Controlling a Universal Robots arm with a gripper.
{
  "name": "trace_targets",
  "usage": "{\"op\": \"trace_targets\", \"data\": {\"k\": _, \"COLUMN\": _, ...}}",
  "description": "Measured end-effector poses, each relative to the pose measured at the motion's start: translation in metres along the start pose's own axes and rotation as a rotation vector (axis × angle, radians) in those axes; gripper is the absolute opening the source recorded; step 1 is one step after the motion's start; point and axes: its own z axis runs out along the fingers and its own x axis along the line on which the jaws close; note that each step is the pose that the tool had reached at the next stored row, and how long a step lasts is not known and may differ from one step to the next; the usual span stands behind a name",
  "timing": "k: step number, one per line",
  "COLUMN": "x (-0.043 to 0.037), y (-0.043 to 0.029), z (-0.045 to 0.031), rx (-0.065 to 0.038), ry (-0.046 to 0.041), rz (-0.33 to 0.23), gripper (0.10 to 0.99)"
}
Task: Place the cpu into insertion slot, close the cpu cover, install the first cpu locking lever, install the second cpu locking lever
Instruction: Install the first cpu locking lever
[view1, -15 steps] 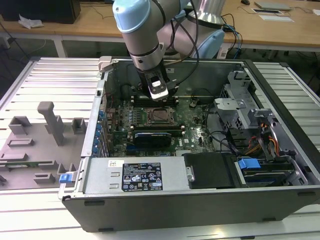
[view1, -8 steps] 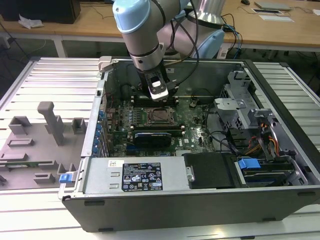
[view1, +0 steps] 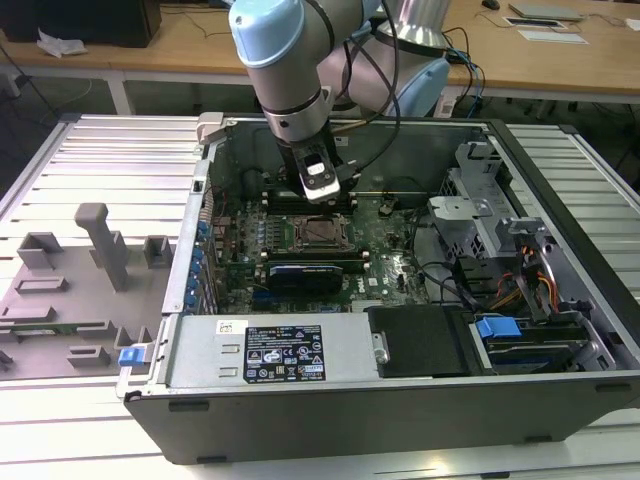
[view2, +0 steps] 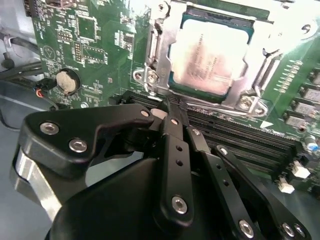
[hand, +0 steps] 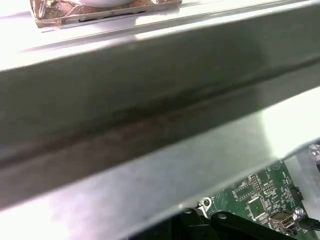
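The claw (view2: 172, 107), seen close in the second wrist view, has its black fingers (view2: 175, 150) pressed together, pinching nothing, the tips hanging just short of the socket's near edge, over the long black memory slots (view2: 240, 137). That view also shows what the exterior view cannot resolve: 1 cpu (view2: 207, 60) lies flat in the insertion slot (view2: 240, 25), with the silvery cpu cover (view2: 162, 42) closed down around it and 1 coin cell (view2: 66, 81) to one side on the green motherboard (view2: 95, 45). The exterior view places the claw (view1: 322, 190) inside the open computer case (view1: 400, 400), just behind the socket (view1: 322, 233), beside 1 grey fixture tray (view1: 60, 300) on the slatted surface (view1: 90, 150). The first wrist view catches the case's metal wall (hand: 150, 100).
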Motion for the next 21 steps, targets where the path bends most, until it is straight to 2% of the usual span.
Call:
{"op": "trace_targets", "data": {"k": 9, "x": -0.0018, "y": 0.0014, "z": -0.0050, "rx": 0.000, "ry": 0.0004, "rz": 0.000, "gripper": 0.106}}
{"op": "trace_targets", "data": {"k": 15, "x": 0.0008, "y": 0.0078, "z": -0.0041, "rx": 0.000, "ry": 0.0004, "rz": 0.000, "gripper": 0.106}}
{"op": "trace_targets", "data": {"k": 21, "x": 0.0041, "y": 0.0063, "z": -0.0053, "rx": 0.000, "ry": 0.0002, "rz": 0.000, "gripper": 0.106}}
